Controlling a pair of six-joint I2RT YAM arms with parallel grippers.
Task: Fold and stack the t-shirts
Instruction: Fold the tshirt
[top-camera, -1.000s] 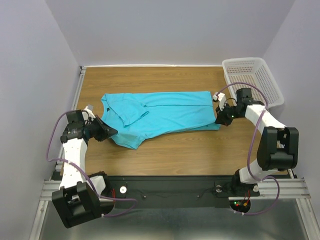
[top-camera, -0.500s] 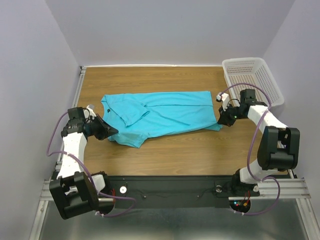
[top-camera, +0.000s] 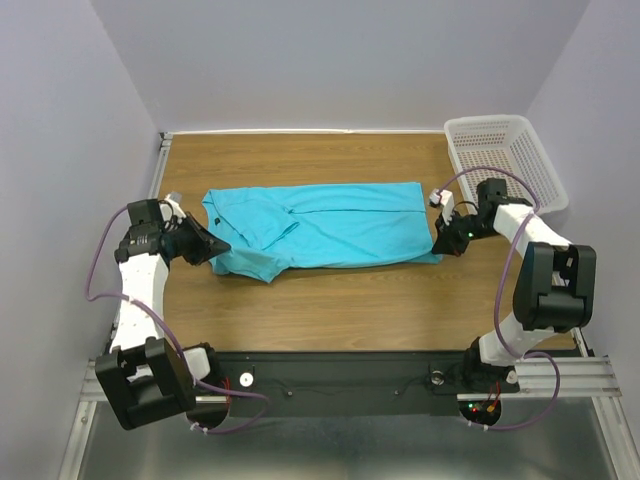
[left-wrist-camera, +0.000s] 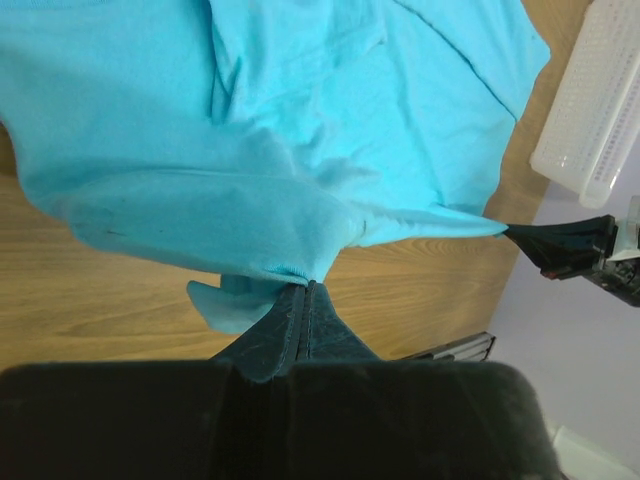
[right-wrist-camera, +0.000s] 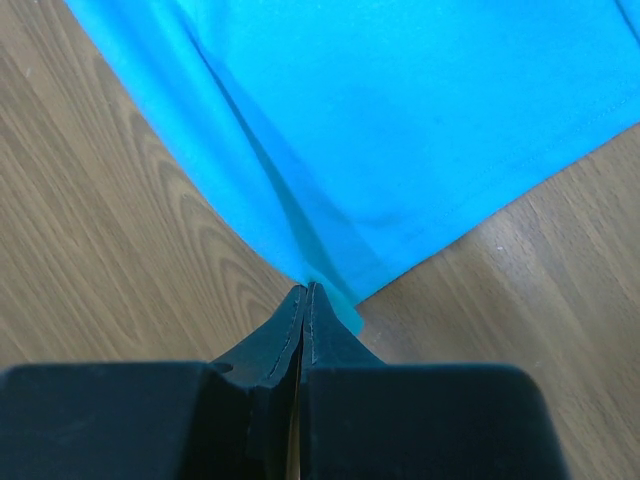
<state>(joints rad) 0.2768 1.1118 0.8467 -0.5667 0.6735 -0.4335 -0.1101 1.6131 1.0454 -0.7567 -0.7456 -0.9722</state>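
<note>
Your t-shirt (top-camera: 320, 225) lies lengthwise on the counter (top-camera: 350, 300), hem end nearest the basket (top-camera: 505, 160). Your right hand (top-camera: 437, 243) is pinched closed on that hem's corner. Your left hand (top-camera: 215, 247) is clamped on the edge farthest from the basket, likely to pull the cloth taut for a clean fold.

- The t-shirt (top-camera: 320, 225) lies on the desk (top-camera: 330, 310), near its middle, stretched from left to right.
- The basket (top-camera: 540, 170) sits at the desk's far right corner, behind and to the right of the t-shirt, apart from it.
- The left fingers (top-camera: 205, 243) meet the t-shirt at its near left corner.
- The right fingers (top-camera: 445, 240) meet it at its near right corner, in front of the basket.
- Both arm bases stand at the desk's near edge.
</note>
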